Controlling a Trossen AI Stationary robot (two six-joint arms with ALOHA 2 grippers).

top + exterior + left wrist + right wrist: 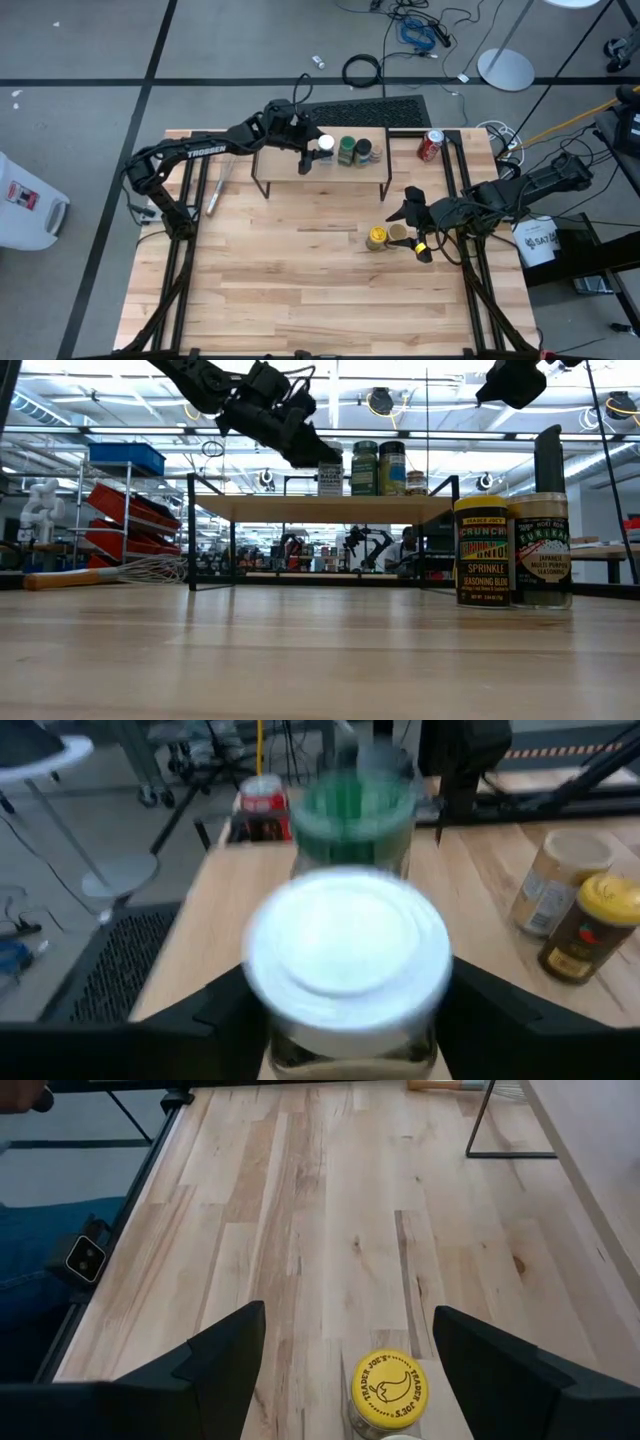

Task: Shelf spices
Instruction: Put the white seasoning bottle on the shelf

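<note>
Left gripper (304, 160), jaws parting around the white-lidded jar (325, 143) on the shelf (270, 161), should back off level; right gripper (418, 232) waits wide open over the yellow-lidded jar (376, 237).

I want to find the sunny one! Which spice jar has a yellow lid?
The yellow-lidded jar stands on the table, not the shelf, beside a tan-lidded jar, under the right gripper. The shelf jars have white, green, dark or tan lids.

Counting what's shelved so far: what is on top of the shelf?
On the shelf: a white-lidded jar at the left claw, a green-lidded jar, a dark-lidded jar and a small tan-lidded jar. The arm covers part of the board.
</note>
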